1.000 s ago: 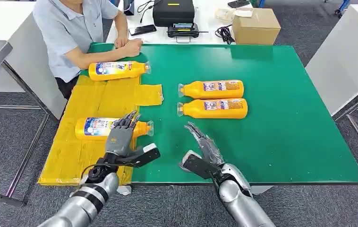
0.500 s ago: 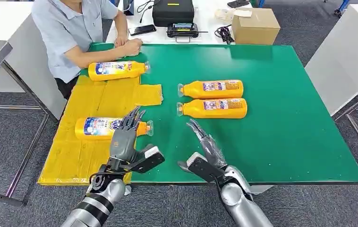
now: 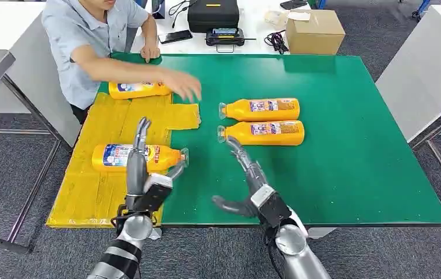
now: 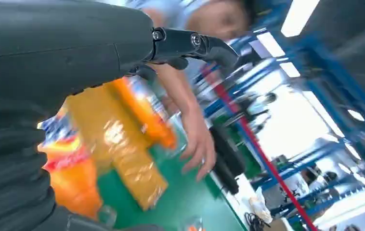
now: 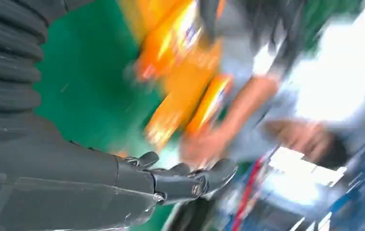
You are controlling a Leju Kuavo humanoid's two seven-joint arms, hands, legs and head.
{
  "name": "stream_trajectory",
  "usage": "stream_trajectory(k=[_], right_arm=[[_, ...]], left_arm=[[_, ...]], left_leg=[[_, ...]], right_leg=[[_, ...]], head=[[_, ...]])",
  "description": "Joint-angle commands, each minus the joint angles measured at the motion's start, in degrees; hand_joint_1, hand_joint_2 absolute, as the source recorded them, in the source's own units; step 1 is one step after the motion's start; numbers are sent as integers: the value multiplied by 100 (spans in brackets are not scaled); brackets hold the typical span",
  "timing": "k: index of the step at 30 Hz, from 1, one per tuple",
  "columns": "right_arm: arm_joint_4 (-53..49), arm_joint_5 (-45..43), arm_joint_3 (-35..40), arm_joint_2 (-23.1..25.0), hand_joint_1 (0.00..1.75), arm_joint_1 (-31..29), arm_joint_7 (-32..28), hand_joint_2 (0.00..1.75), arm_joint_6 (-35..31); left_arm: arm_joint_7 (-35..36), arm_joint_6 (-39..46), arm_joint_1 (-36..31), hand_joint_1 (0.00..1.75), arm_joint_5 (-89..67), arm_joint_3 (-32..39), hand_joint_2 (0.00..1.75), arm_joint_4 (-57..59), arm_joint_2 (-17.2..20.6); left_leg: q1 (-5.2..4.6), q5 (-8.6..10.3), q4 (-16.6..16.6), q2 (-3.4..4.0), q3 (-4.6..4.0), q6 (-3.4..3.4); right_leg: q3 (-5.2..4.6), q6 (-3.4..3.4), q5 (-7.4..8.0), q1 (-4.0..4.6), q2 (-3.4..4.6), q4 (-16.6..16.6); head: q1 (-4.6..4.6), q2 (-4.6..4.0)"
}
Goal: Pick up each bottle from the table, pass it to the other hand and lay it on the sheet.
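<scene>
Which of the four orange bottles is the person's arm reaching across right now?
The bottle at the sheet's far end, beside the person: their forearm crosses over its cap end. The other three lie uncovered.

A big green table [image 3: 352, 174] stands on a grey carpet floor [image 3: 9, 174]. A white table [image 3: 253, 43] sits just behind its far edge. On that one are a brown box [image 3: 315, 30], a black case [image 3: 213, 13], a phone [image 3: 175, 36] and some black cables [image 3: 276, 40]. Another white table [image 3: 425, 70] is off to the right. A person in a light blue shirt [image 3: 84, 40] sits at the far left corner of the green table.
</scene>
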Motion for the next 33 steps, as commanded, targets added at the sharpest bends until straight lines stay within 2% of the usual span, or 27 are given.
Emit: stream_trajectory(k=[1,2,3,6,8,12,14,19,21,24,28,33], right_arm=[[-285,314,-1040,-95,0,522,323,175,-1376],[-367,481,-1092,-121,0,581,236,175,-1538],[-519,678,-1131,-187,0,684,149,175,-1666],[-775,1581,-1302,-267,0,897,-79,175,-2507],[-656,3233,-1380,-590,0,1037,471,175,-3387],[-343,3517,-1673,-892,0,1118,485,175,-3654],[-106,4162,-1823,-1116,0,1110,726,175,-3853],[235,4551,-2027,-1523,0,1046,932,175,-3694],[430,4843,-1980,-1686,0,1000,1134,175,-3396],[593,5055,-1903,-1812,0,962,1180,175,-3333],[1043,5275,-1679,-1836,0,636,1345,175,-3027],[1578,4949,-1465,-1754,0,254,1419,175,-2444]], left_arm=[[113,45,594,0,1435,-849,0,-712,418],[73,135,591,0,1479,-878,175,-707,404],[83,160,602,0,1592,-955,175,-745,400],[138,29,647,0,2063,-1179,175,-910,388],[218,-522,882,0,2799,-1377,175,-1394,489],[373,-763,1266,0,3040,-1533,175,-1940,665],[378,-947,1379,0,3128,-1585,175,-2036,748],[311,-1251,1685,0,3135,-1593,175,-2448,853],[214,-1048,1745,0,2774,-1684,175,-2539,857],[179,-780,1769,0,2409,-1781,175,-2548,847],[494,-335,1521,0,1553,-1957,175,-2009,829],[693,-504,1433,0,1292,-2065,175,-1860,782]], left_leg=[[5,-13,-6,-10,33,-10],[6,-19,-3,-7,37,-11],[0,-12,-3,-8,13,-7],[-2,-13,-5,-8,16,-9],[-1,-7,-3,-25,5,-6],[-2,-11,-7,-8,9,-4],[-4,-12,-8,-2,7,-3],[-1,-21,-6,4,24,-10],[-1,-23,-4,3,26,-10],[-3,-17,-8,2,16,-7],[-3,-15,-10,5,20,-7],[0,-16,-9,15,24,-8]], right_leg=[[39,-14,-16,6,-14,-8],[42,-16,-20,7,-10,-5],[22,-11,-14,1,-9,-3],[23,-13,-16,-1,-13,-3],[15,-11,-14,0,-26,-3],[15,-8,-9,0,-8,-11],[13,-6,-7,-3,-3,-11],[29,-15,-13,1,2,-12],[30,-17,-15,2,0,-10],[21,-12,-9,0,1,-13],[24,-12,-6,0,4,-16],[29,-14,-3,3,13,-18]], head=[[0,0],[2,0],[4,0],[0,0],[2,0],[2,0],[0,0],[0,0],[0,0],[-2,0],[0,0],[2,0]])
